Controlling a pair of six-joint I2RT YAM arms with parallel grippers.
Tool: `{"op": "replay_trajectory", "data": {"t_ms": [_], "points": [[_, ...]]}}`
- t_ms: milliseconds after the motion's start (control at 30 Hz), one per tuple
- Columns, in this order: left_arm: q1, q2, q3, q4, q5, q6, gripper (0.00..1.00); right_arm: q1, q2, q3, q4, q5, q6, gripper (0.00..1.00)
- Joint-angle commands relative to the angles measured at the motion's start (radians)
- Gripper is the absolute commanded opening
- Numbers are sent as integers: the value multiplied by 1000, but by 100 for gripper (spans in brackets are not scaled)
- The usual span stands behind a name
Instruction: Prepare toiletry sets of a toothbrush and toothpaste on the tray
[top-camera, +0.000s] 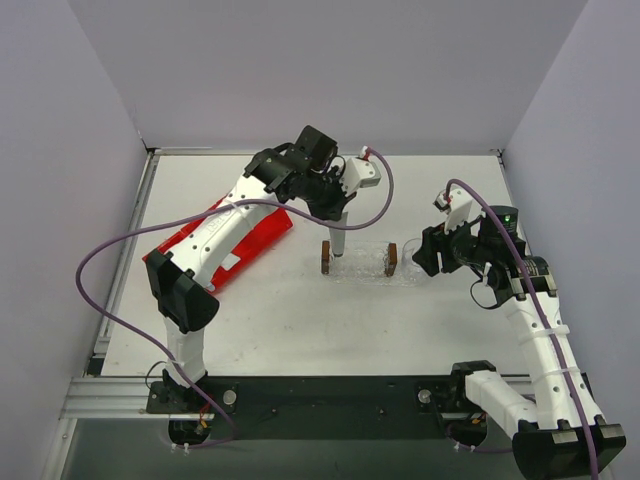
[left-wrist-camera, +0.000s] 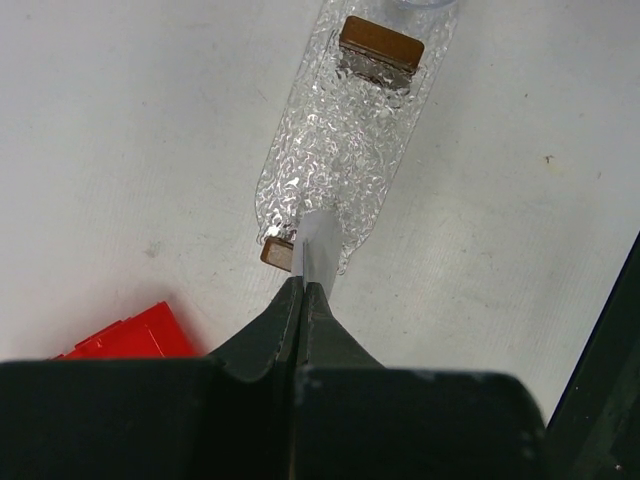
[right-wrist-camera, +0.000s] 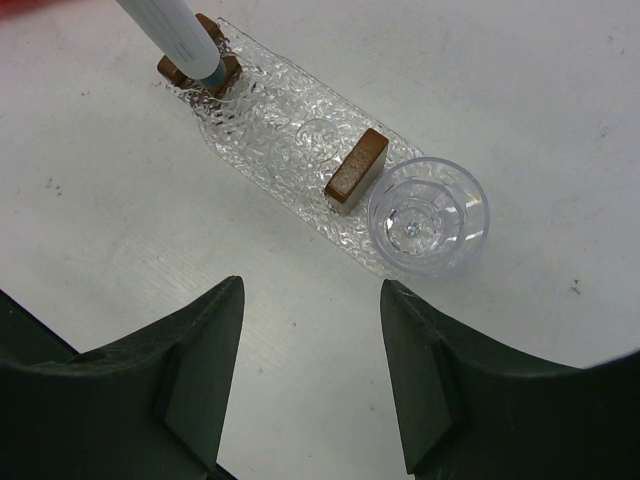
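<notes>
white matte table (top-camera: 300, 320), a few dark specks; pale lilac walls (top-camera: 300, 70) on three sides. clear textured tray (left-wrist-camera: 340, 150) lies mid-table, a brown block (right-wrist-camera: 357, 170) near each end, clear cup (right-wrist-camera: 428, 215) at its right end. left gripper (left-wrist-camera: 300, 285) pinched tight on the toothpaste (left-wrist-camera: 318, 245), tube pointing down at the left block. right gripper (right-wrist-camera: 310, 300) half open, empty, near the cup. red bin (top-camera: 262, 235) left.

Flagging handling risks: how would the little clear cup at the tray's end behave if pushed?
The cup looks like thin clear plastic, so it is probably light and likely to slide. It stands upright, wider at the rim than the base, so a high push might tip it. Being round, it could then roll.
</notes>
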Motion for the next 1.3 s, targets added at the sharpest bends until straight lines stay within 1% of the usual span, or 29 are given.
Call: {"op": "replay_trajectory", "data": {"t_ms": [0,1267], "points": [[-7,-13,0,80,10,-3,0,-8,-7,-10,22,-27,2,52],[-12,-25,-73,152,4,-11,0,-14,-15,-18,19,-38,5,52]]}}
